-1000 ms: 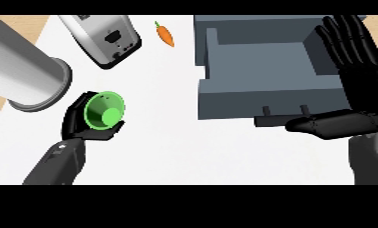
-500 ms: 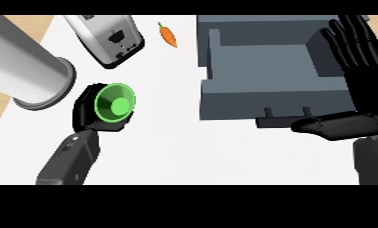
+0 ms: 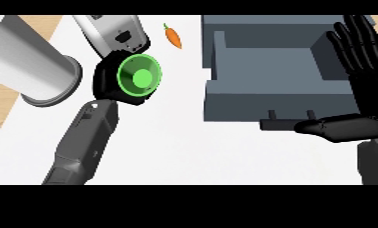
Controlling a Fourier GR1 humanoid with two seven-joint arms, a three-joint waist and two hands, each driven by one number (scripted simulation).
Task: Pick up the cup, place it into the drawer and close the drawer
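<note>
A green cup [image 3: 139, 76] is seen from above, its mouth facing me, left of centre in the head view. My left hand [image 3: 108, 78] is curled round it and holds it above the white counter [image 3: 184, 152]. The grey drawer [image 3: 277, 82] stands open at the right, its inside bare. My right hand [image 3: 354, 92] rests open at the drawer's right side, fingers up, thumb near the drawer's front handle [image 3: 288, 121].
A toaster [image 3: 114, 33] lies just behind the cup. A large metal cylinder [image 3: 33, 72] stands at the left edge. A small carrot [image 3: 172, 35] lies between the toaster and the drawer.
My left hand has carried the cup up and to the right, toward the toaster and the drawer. The right hand has stayed where it was.
</note>
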